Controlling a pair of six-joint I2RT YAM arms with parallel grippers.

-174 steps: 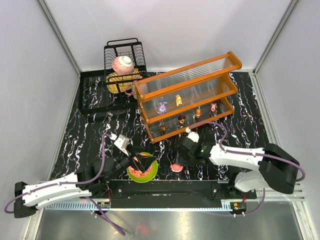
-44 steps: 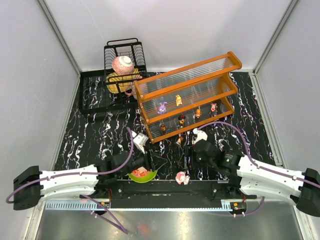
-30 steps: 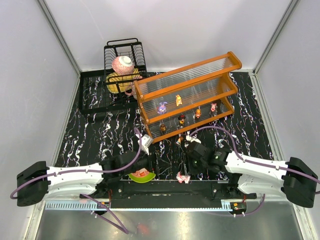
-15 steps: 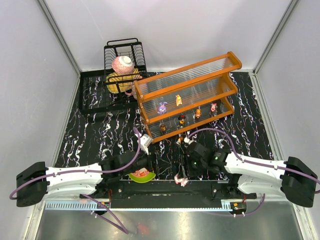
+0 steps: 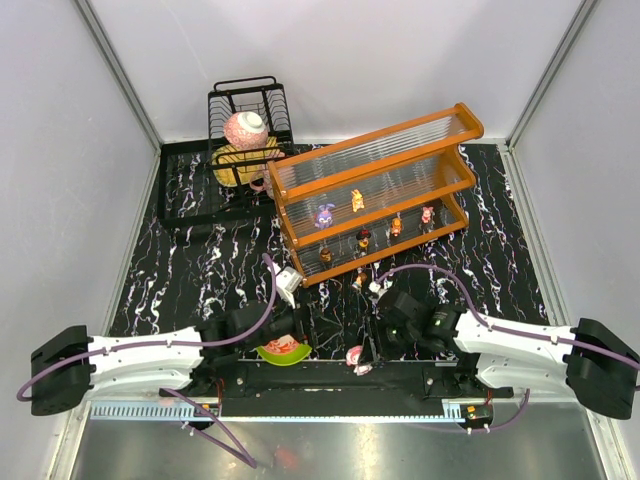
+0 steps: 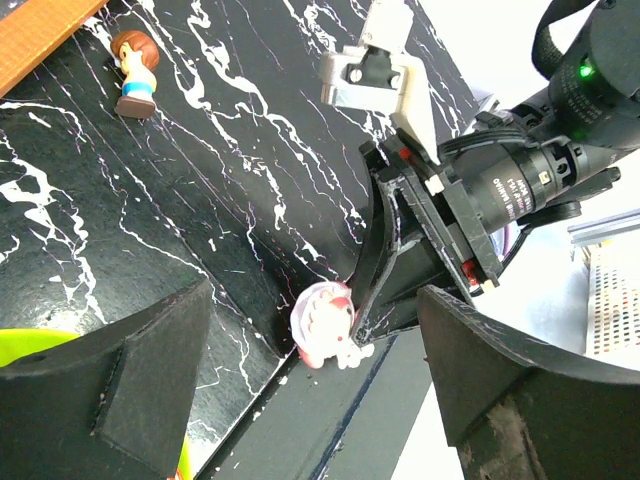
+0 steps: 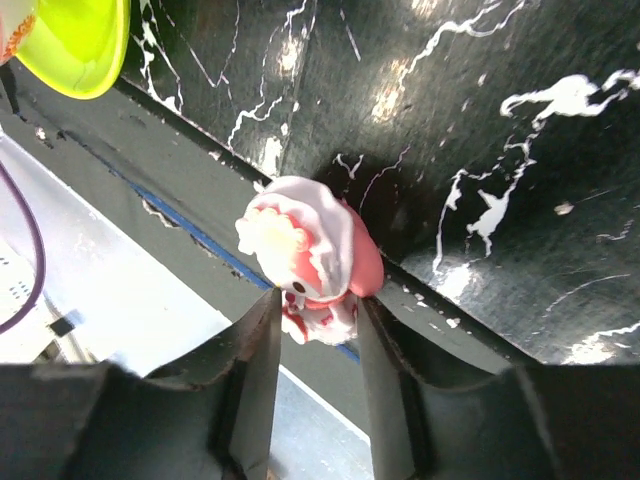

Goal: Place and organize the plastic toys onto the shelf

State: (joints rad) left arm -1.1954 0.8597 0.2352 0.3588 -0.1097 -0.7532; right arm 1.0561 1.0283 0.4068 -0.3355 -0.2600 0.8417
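Slippage worries me: right claw straddles the pink toy at the lip of the table, bottom centre of the top view, and I cannot tell if it pinches. A glancing squeeze could flick it over the edge; left claw hangs spread nearby.

Black marbled table: pink-and-white toy at its near edge, between the fingers of the right gripper. Brown-haired figurine ahead of the left gripper, green-rimmed bowl beside it. Shelf and dish rack beyond both.
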